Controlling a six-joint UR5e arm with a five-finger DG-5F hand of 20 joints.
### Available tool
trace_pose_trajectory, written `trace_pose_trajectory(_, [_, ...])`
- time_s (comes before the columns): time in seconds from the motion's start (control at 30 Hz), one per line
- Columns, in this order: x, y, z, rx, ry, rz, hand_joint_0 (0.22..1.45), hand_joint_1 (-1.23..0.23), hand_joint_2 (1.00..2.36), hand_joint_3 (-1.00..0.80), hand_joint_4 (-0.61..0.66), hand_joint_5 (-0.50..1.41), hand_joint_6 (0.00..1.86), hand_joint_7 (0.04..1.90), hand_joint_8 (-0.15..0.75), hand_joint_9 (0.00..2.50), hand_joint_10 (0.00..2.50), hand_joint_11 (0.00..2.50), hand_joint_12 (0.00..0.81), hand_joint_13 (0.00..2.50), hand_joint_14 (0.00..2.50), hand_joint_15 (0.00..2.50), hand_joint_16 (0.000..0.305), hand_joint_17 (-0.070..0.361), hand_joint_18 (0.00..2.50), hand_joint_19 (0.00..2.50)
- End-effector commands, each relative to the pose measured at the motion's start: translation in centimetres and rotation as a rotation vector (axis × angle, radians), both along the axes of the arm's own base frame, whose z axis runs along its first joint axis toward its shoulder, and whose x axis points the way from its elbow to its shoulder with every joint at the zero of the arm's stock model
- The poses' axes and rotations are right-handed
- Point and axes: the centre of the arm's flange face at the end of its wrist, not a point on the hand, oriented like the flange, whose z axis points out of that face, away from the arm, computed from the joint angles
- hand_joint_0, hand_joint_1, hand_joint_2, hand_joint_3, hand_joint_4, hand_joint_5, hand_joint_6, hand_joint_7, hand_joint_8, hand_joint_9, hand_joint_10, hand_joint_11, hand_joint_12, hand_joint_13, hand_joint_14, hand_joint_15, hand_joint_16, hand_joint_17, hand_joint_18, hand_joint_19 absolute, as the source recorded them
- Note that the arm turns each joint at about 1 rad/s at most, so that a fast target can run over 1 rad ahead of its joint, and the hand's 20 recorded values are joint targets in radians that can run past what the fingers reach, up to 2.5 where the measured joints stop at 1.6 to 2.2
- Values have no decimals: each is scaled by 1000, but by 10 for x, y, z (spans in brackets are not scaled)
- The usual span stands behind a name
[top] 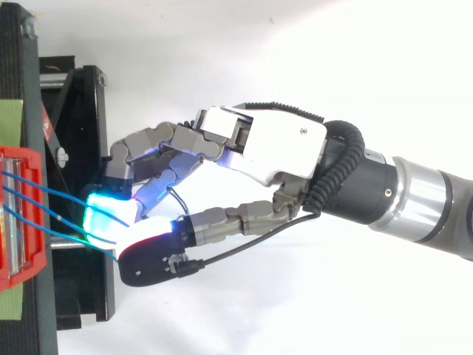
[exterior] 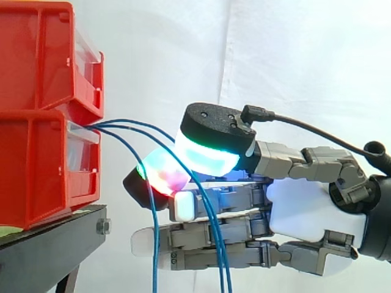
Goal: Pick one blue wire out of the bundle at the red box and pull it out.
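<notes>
Hand (exterior: pixel 305 210) pinching: thumb pad (exterior: pixel 211 155) pressed against one fingertip (exterior: pixel 162 174), the remaining fingers straight beneath. Blue wires (exterior: pixel 154 244) leave the red box (exterior: pixel 43 165) ahead of the fingertips, enter the pinch, then hang across the straight fingers. The number caught cannot be told.

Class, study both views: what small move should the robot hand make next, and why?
Probably the robot hand should draw back slightly toward the side view's right, away from the bin, keeping its pinch. Two glowing pads appear closed on one blue wire just outside the bin, and that wire's end is still inside it beside the other wires.
</notes>
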Motion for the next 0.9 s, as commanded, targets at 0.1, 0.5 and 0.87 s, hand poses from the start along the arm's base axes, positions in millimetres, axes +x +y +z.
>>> trace_pose_trajectory(0.1, [0, 0, -1, 0, 2, 0, 602, -859, 1011, -321, 136, -127, 885, 1079, 217, 962, 20, 768, 334, 604, 18, 421, 49, 110, 300, 240])
trace_pose_trajectory(0.5, [0, -1, -1, 3, 2, 1, 747, -991, 1000, -500, 108, -190, 916, 902, 201, 775, 20, 740, 336, 495, 12, 307, 50, 113, 336, 136])
trace_pose_trajectory(0.87, [0, -3, -1, -5, 4, 12, 560, -440, 1001, -486, 173, -63, 654, 1225, 203, 1038, 22, 667, 335, 530, 13, 331, 50, 113, 265, 289])
